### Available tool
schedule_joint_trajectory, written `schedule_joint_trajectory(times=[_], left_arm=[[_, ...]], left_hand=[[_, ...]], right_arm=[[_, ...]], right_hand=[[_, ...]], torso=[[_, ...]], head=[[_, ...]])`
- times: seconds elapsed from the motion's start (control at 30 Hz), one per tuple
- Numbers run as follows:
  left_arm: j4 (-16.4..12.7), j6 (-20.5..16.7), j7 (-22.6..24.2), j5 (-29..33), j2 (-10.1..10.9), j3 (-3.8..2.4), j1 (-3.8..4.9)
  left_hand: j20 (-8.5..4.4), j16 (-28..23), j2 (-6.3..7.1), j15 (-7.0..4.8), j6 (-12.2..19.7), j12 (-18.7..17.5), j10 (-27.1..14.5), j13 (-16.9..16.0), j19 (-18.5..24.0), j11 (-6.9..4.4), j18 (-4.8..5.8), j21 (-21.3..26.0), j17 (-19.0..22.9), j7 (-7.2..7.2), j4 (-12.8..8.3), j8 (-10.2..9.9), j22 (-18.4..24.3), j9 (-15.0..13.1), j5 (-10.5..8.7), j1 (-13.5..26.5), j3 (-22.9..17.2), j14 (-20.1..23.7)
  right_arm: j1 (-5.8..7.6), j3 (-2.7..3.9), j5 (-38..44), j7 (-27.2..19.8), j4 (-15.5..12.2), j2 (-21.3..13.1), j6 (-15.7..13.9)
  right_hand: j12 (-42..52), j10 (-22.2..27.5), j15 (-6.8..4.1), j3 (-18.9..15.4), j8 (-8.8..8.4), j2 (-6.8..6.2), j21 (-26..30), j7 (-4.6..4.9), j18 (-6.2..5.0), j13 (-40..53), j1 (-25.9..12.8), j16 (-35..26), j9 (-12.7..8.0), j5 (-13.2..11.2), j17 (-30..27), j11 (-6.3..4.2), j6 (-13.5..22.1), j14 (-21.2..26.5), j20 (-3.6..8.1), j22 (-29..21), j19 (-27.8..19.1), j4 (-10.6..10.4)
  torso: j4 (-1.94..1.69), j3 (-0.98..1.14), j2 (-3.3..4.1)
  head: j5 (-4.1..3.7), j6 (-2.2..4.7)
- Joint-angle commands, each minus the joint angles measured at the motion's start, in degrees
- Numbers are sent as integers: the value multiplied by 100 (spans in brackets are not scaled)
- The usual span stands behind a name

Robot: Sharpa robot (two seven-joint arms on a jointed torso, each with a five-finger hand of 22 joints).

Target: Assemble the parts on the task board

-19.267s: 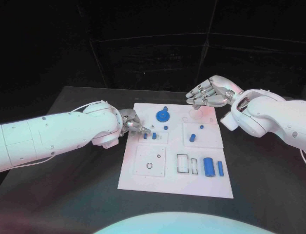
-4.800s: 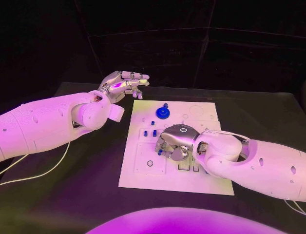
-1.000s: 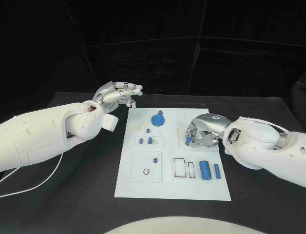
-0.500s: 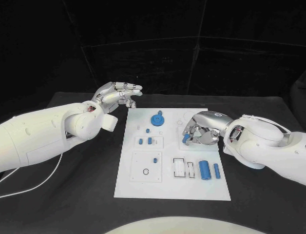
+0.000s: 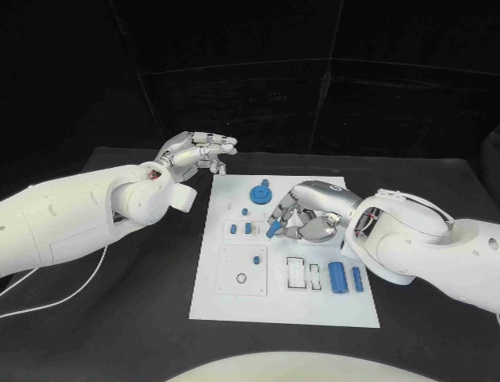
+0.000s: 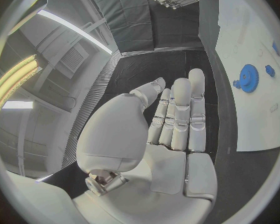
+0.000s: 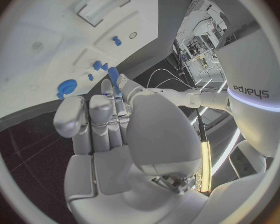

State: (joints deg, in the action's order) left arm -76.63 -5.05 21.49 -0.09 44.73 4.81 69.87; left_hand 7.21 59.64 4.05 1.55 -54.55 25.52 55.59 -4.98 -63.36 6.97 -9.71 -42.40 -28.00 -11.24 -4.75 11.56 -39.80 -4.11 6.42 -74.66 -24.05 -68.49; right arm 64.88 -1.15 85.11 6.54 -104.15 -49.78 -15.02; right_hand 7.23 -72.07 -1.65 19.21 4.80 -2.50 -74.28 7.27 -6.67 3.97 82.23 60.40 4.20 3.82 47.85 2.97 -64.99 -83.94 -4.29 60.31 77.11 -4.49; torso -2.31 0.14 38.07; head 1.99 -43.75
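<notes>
Over the middle of the task board (image 5: 234, 298): right hand (image 5: 304, 216), fingers pinched on a small blue peg (image 5: 274, 229). Peg's long axis runs slanted, lower tip toward 7 o'clock. Seated blue pegs (image 5: 241, 229) lie just beside it at 9 o'clock; blue gear (image 5: 259, 193) at 11 o'clock. Likely target sits left of the fingertips, so this hand is nearer. Left hand (image 5: 195, 151): off the board's 11 o'clock corner, fingers together and extended, holding nothing. Blue cylinder (image 5: 338, 277) lies at 5 o'clock.
</notes>
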Motion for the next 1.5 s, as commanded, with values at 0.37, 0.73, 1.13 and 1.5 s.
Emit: schedule_joint_trajectory(times=[0.37,0.73,1.13,1.5], left_arm=[[16,81,23,15,-14,-4,9],[38,98,17,15,-45,-4,9],[45,106,12,15,-60,-3,9],[41,112,7,15,-52,-2,9]], left_hand=[[43,-26,-32,32,55,26,-54,0,-5,-13,-80,30,9,3,-2,23,9,-2,-10,12,29,28],[43,-25,-36,33,58,29,-57,0,-5,-12,-80,32,10,3,-2,26,11,-2,-10,12,31,30],[43,-25,-36,33,58,29,-57,0,-5,-12,-80,32,10,3,-2,26,11,-2,-10,12,31,30],[43,-25,-36,33,58,29,-57,0,-5,-12,-80,32,10,3,-2,26,11,-2,-10,12,31,30]], right_arm=[[-232,-32,801,-290,264,730,246],[-506,-69,1017,-307,500,1079,497],[-570,-126,1214,-244,620,1211,698],[-575,-170,1298,-193,638,1236,801]], right_hand=[[-72,-29,7,72,11,-39,-45,18,79,9,-28,45,-2,74,6,26,-6,-28,-9,13,36,-2],[-87,-27,11,81,1,-52,-39,23,77,10,-38,36,-5,85,-11,30,1,-23,-12,1,28,-1],[-94,-29,13,88,-4,-60,-42,24,78,12,-40,47,-5,96,3,31,3,-23,-14,6,28,3],[-95,-43,13,89,-6,-72,-43,25,78,16,-47,49,-5,103,3,31,0,-21,-15,9,27,5]], torso=[[9,6,6],[2,6,14],[6,2,3],[3,-1,5]], head=[[305,-125],[369,-193],[419,-256],[436,-273]])
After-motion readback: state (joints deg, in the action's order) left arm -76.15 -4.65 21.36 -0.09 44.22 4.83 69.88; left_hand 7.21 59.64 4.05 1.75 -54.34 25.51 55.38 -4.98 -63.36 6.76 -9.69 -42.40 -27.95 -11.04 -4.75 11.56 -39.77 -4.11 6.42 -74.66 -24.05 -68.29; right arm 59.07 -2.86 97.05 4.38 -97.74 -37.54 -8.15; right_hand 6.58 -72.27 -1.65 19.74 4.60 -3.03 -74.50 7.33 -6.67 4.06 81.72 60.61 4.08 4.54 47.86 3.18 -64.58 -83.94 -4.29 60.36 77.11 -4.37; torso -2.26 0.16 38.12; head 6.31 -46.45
